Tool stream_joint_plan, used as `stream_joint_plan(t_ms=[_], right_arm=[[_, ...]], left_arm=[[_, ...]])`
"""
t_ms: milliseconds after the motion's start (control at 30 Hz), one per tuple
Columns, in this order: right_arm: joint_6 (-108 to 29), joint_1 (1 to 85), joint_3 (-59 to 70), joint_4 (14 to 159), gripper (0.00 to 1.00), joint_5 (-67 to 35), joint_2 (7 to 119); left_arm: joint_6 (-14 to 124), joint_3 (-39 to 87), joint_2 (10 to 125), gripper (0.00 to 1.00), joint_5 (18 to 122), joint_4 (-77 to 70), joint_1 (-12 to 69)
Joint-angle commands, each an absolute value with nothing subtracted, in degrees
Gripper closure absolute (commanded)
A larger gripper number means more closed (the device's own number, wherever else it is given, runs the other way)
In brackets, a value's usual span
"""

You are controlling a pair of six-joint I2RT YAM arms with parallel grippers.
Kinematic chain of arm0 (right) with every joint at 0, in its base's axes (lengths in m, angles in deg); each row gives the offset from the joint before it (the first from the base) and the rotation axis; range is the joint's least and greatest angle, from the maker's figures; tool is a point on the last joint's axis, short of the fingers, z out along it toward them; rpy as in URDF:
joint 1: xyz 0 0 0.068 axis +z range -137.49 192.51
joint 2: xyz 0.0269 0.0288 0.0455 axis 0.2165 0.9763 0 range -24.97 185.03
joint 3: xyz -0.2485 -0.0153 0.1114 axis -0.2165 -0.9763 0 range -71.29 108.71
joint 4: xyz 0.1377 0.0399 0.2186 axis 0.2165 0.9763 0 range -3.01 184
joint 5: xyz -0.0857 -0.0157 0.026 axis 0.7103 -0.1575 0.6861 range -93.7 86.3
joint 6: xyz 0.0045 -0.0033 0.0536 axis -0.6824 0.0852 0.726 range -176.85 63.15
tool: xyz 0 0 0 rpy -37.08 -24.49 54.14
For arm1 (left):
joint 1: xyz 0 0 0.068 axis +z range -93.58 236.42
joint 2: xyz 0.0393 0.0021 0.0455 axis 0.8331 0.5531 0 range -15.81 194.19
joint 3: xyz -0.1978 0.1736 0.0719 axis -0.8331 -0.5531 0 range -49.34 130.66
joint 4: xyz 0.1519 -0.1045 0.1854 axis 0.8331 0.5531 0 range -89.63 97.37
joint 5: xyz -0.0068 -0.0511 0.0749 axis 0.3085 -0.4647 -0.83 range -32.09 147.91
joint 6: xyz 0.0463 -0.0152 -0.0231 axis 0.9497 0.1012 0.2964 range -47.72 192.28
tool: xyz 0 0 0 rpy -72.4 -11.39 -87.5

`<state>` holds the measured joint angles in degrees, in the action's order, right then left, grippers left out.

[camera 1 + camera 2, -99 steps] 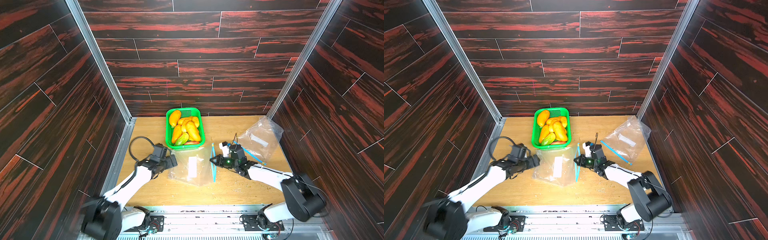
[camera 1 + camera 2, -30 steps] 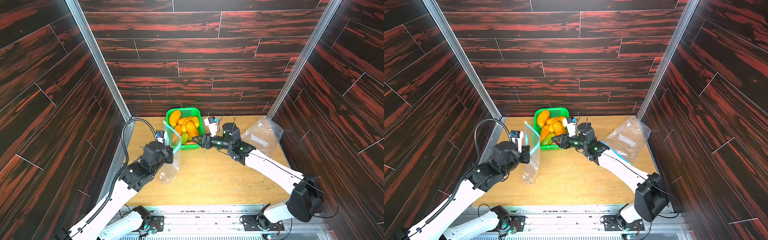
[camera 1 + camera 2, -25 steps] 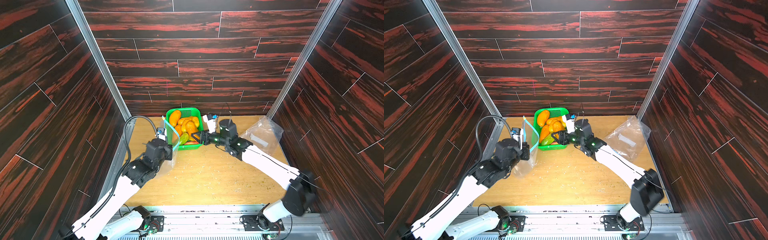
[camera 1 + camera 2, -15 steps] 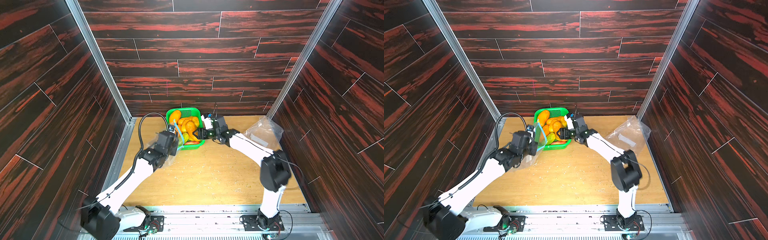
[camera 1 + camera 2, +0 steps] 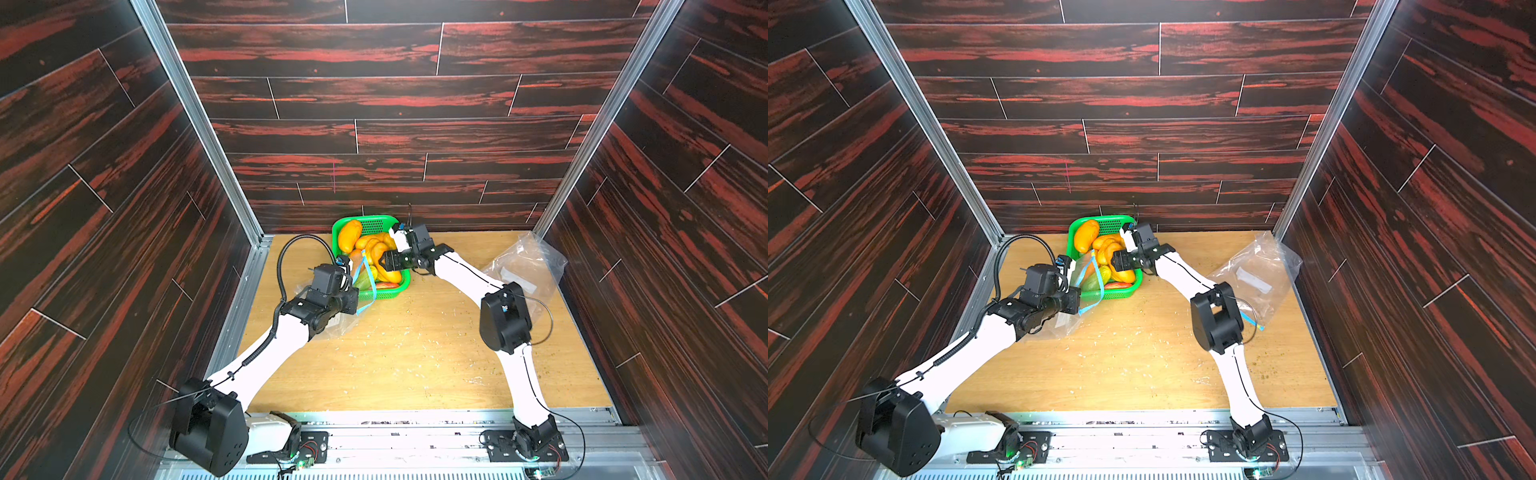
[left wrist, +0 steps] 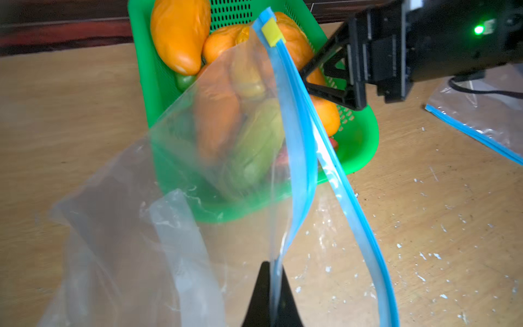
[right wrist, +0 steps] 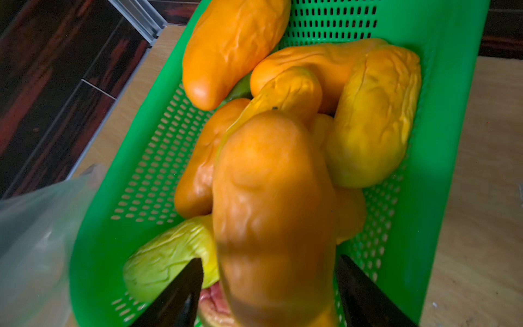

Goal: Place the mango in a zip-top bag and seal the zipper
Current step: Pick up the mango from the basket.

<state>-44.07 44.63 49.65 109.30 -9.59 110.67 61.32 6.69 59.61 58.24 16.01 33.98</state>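
Leftmost, the left end effector [image 5: 354, 298] is raised over the wooden counter [image 5: 415, 357], its fingers pressed together on the mouth edge of a clear zip-top bag [image 5: 332, 326]. In the left wrist view the two black fingertips [image 6: 261, 286] pinch one lip of the bag by its blue zipper track [image 6: 300, 136]. The other lip bows away from it, so the mouth gapes. A small yellow slider [image 6: 271, 30] sits at the far end of the track. The bag's body slumps on the counter beneath the arm, and its raised mouth stands just in front of the green plastic basket [image 5: 401, 286].

The basket holds a heap of mangoes – mostly orange, with one green one and a reddish one near the front. The mango [image 7: 271, 212] for this task lies on top of that heap, inside the basket and outside the bag.

The right end effector [image 7: 271, 294] reaches in from the right with its jaws wide apart, one black finger on each side of that orange mango. Whether the fingers touch its skin cannot be told. In both top views the mango shows just below the fingers [image 5: 392, 275] [image 5: 1126, 276].

Farther right, a second zip-top bag [image 5: 528, 266] lies crumpled near the side wall – well apart from the basket.
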Motion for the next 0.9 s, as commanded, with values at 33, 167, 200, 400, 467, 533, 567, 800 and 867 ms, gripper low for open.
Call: stream_joint_plan(t_ms=[33,167,200,400,467,533,567,800,867], right_arm=[[-45.94,44.93,56.16,115.55,0.23,-8.45,115.40],[-46.88,45.46,60.95,117.97,0.21,-8.71,118.49],[-46.88,45.42,62.40,118.85,0.21,-8.55,119.52],[-47.16,45.80,70.21,123.91,0.27,-7.06,123.11],[-46.61,45.77,70.25,123.50,0.39,-7.40,122.03],[-46.33,45.88,70.13,123.11,0.51,-8.19,120.50],[-46.26,46.04,70.05,122.93,0.58,-8.51,119.50],[-42.92,46.16,57.86,113.41,0.74,-9.50,106.61],[-41.20,46.15,50.17,107.44,0.76,-9.89,101.04]], left_arm=[[57.60,5.96,59.84,1.00,60.87,12.97,34.70],[55.14,5.44,59.86,1.00,62.59,11.09,35.28],[54.70,5.21,59.74,1.00,63.00,10.54,35.33],[53.30,4.52,58.94,1.00,64.24,9.61,36.02],[52.98,4.03,58.65,1.00,64.46,9.35,36.37],[52.39,3.49,58.17,1.00,64.66,8.87,36.78],[52.10,3.14,57.97,1.00,64.92,8.41,36.97],[50.43,1.50,56.93,1.00,65.73,6.40,37.91],[50.11,1.20,56.88,1.00,65.72,6.00,38.05]])
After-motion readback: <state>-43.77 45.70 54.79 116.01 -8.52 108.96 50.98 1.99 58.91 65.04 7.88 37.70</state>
